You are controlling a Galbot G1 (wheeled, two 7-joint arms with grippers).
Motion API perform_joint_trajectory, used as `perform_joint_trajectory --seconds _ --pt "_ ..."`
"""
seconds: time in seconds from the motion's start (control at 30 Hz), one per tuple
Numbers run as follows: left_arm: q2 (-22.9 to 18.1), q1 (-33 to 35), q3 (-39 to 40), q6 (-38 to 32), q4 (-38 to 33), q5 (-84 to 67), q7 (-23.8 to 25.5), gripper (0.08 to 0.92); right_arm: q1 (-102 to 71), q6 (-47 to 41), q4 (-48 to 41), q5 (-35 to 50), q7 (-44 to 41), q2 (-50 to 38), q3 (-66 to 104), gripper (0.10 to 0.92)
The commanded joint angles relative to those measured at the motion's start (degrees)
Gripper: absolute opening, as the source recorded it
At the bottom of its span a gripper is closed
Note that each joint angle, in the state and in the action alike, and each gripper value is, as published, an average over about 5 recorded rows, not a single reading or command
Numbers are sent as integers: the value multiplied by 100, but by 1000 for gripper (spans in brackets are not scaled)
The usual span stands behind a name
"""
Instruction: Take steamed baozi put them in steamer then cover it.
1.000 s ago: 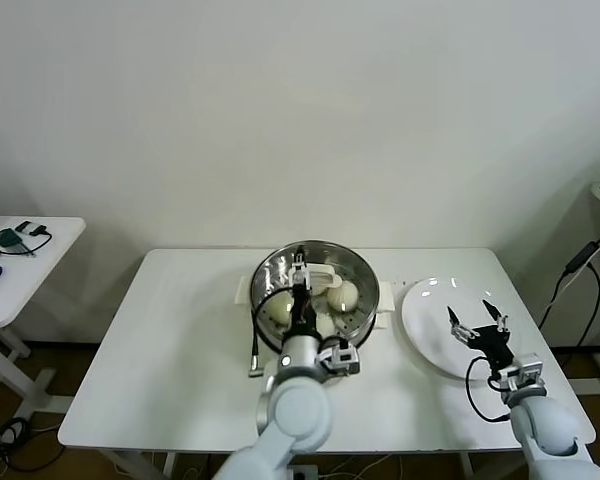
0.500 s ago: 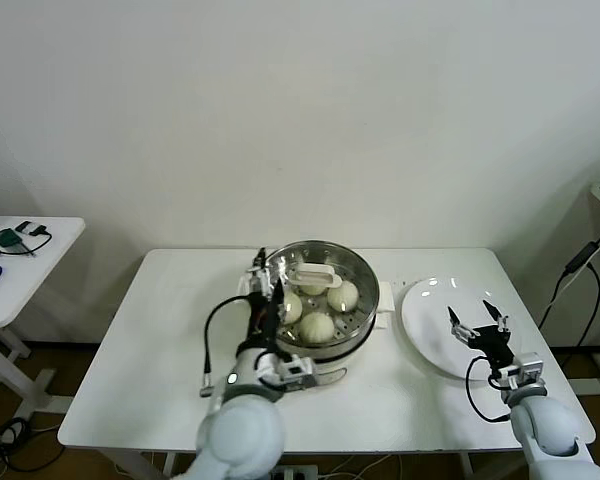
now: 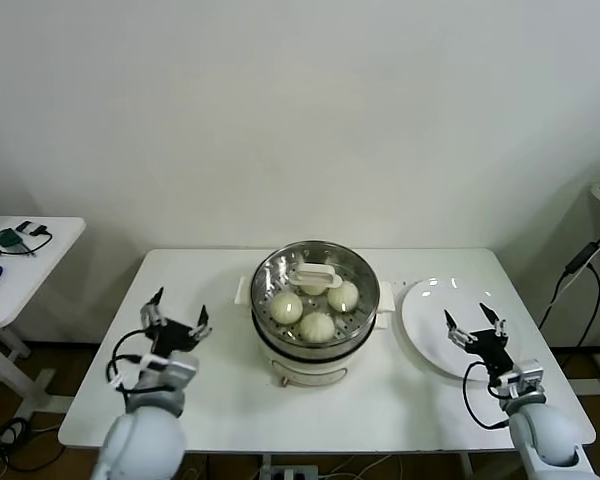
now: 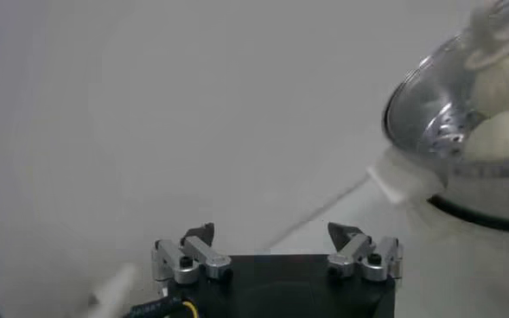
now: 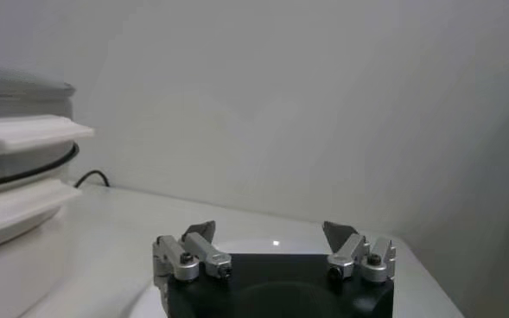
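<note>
Round clear glass cover (image 3: 315, 277) on shiny round steel steamer (image 3: 315, 350), mid-table. Left gripper (image 3: 176, 320) left of steamer, wide open, empty; right gripper (image 3: 472, 327) over flat white plate (image 3: 430, 310), wide open, empty. Risk: cover sliding if seated off-centre. Visible: four cream-white round baozi (image 3: 319, 326), one cover, one steamer.

This looks like a robot test room or lab made up as a kitchen corner rather than a real home kitchen. A plain white tabletop (image 3: 200, 290) stands against a bare white wall (image 3: 300, 110) with no cupboards or counters, and it carries only an electric steamer (image 3: 315, 300) and a white plate (image 3: 450, 320). At the far left a second small white table (image 3: 25, 265) holds cables and small gear, and a black cable (image 3: 580, 262) hangs at the right edge.
</note>
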Motion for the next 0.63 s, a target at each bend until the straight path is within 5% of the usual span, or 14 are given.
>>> perform_joint_trajectory --seconds 0.03,0.63 --pt "-354 1355 -2115 -3606 782 -4031 -255 823 -278 85 334 153 -51 67 53 823" --pt "-624 1390 -2050 -3774 932 -3315 160 823 -452 166 511 171 -110 68 189 823"
